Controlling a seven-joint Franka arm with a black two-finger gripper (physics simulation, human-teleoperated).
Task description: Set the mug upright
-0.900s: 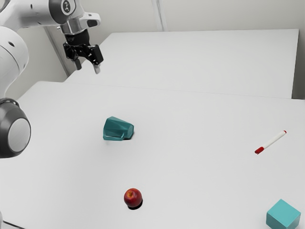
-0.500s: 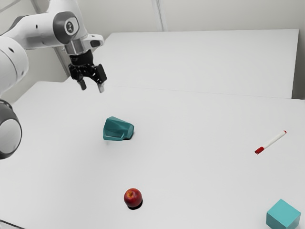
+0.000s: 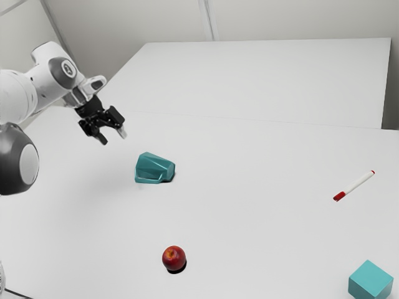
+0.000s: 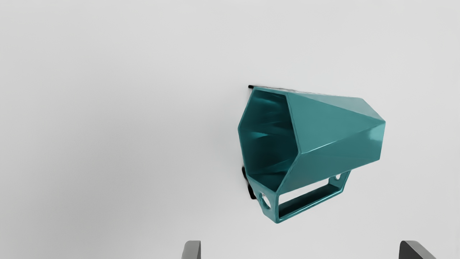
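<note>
From the exterior view, the hand [image 3: 113, 136] hangs above the bench [image 3: 262, 237], fairly near its far edge, fingers set wide. The teal mug [image 3: 154, 169] lies on its side on the bench, between that edge and a red apple [image 3: 174, 258]. Toward the exterior view's right are a red-and-white marker [image 3: 354, 185] and a teal block [image 3: 370, 281].

In the wrist view, the mug lies beyond the widely parted fingers [image 4: 192, 251], clear of both, its open mouth and handle showing.
</note>
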